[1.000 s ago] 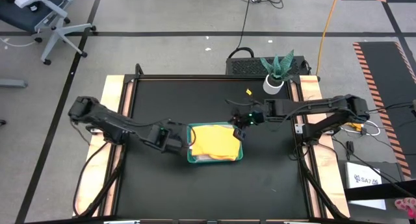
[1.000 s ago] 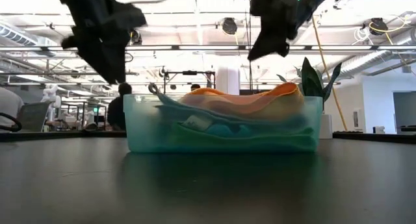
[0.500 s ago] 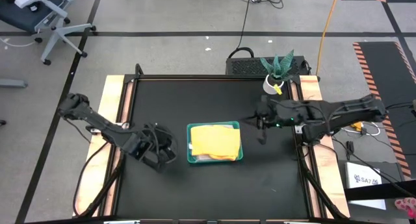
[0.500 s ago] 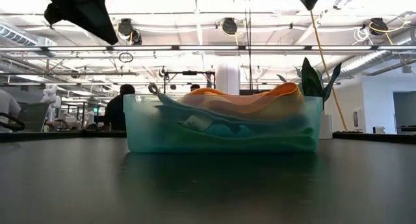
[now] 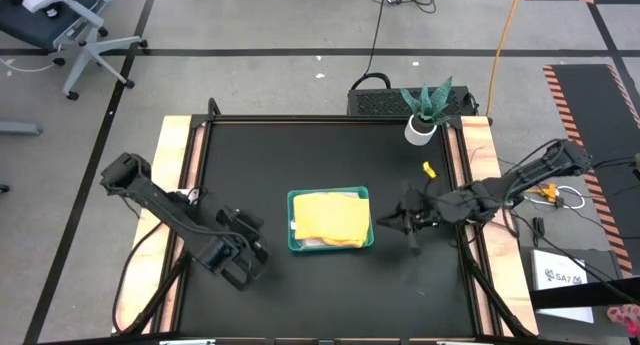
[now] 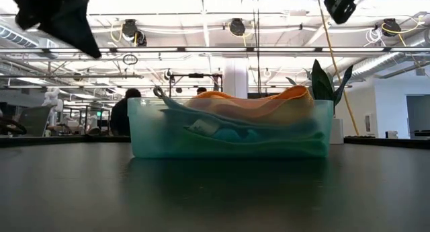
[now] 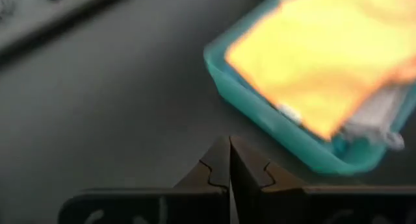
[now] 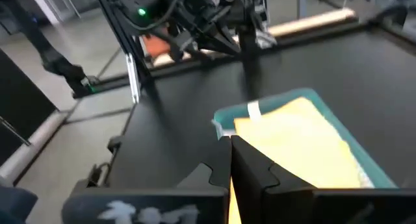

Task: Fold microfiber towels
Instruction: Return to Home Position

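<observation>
A teal tray [image 5: 296, 235] stands mid-table with the microfiber towels stacked in it. The yellow-orange towel [image 5: 330, 215] lies on top, and a pale one [image 7: 380, 120] peeks out under it. Through the tray wall [image 6: 154, 134] in the low view I see turquoise and green layers. My left gripper [image 5: 258, 253] hangs shut over bare table off the tray's near left corner. My right gripper [image 5: 383, 223] hangs shut just off the tray's right side. Both show shut and bare in their wrist views, left [image 7: 229, 160] and right [image 8: 229, 160].
A potted plant [image 5: 425, 110] stands at the table's far right corner. Wooden rails [image 5: 175, 185] run along the table's left and right sides. Black table surface [image 5: 300, 155] surrounds the tray on every side. People and desks show in the room beyond.
Both grippers have drawn back from the tray. My left gripper went from the tray's left wall toward the table's near left. My right gripper swung from the tray's far right corner out to the right and then toward the near edge. The towels and tray have stayed put.
</observation>
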You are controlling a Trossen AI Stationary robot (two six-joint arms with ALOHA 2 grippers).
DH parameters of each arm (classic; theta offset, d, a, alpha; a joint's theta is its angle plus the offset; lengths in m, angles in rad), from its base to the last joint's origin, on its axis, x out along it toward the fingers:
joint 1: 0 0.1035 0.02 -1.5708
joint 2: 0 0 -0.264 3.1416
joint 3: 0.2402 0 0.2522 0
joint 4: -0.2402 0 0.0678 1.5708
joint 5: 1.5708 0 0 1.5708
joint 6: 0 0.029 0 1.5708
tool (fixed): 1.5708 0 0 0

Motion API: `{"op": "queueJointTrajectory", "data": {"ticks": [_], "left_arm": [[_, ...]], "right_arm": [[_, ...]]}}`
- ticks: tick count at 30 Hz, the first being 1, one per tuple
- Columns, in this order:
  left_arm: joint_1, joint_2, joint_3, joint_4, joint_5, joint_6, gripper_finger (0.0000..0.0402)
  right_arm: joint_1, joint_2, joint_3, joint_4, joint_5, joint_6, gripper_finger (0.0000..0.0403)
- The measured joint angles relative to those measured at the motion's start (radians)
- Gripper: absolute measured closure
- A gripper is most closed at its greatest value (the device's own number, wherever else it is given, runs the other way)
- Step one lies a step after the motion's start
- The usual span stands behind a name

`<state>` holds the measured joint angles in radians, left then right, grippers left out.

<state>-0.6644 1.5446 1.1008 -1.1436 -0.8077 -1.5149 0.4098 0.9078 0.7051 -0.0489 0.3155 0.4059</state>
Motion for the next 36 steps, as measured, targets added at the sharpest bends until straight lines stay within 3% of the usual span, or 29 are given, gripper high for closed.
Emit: {"op": "queueJointTrajectory", "data": {"ticks": [8, 12, 14, 22, 27, 30, 36], "left_arm": [[0.034, -0.194, -0.008, -0.085, -0.233, 0.103, 0.0395], [0.094, -0.313, -0.081, -0.026, -0.256, 0.165, 0.0397], [0.131, -0.385, -0.149, 0.046, -0.204, 0.218, 0.0399], [0.287, -0.679, -0.474, 0.525, 0.160, 0.596, 0.0399], [0.358, -0.829, -0.624, 0.790, 0.291, 0.803, 0.0394], [0.392, -0.912, -0.692, 0.836, 0.348, 0.827, 0.0399], [0.421, -1.042, -0.771, 0.831, 0.364, 0.780, 0.0393]], "right_arm": [[-0.038, -0.174, -0.017, 0.025, 0.006, -0.134, 0.0403], [-0.058, -0.205, -0.017, 0.025, 0.007, -0.138, 0.0403], [-0.063, -0.205, -0.017, 0.023, 0.006, -0.138, 0.0403], [-0.089, -0.187, -0.017, 0.025, -0.004, -0.126, 0.0403], [-0.122, -0.177, -0.083, 0.202, -0.161, -0.161, 0.0403], [-0.132, -0.230, -0.168, 0.335, -0.207, -0.187, 0.0403], [-0.153, -0.450, -0.334, 0.374, -0.089, -0.168, 0.0403]]}}
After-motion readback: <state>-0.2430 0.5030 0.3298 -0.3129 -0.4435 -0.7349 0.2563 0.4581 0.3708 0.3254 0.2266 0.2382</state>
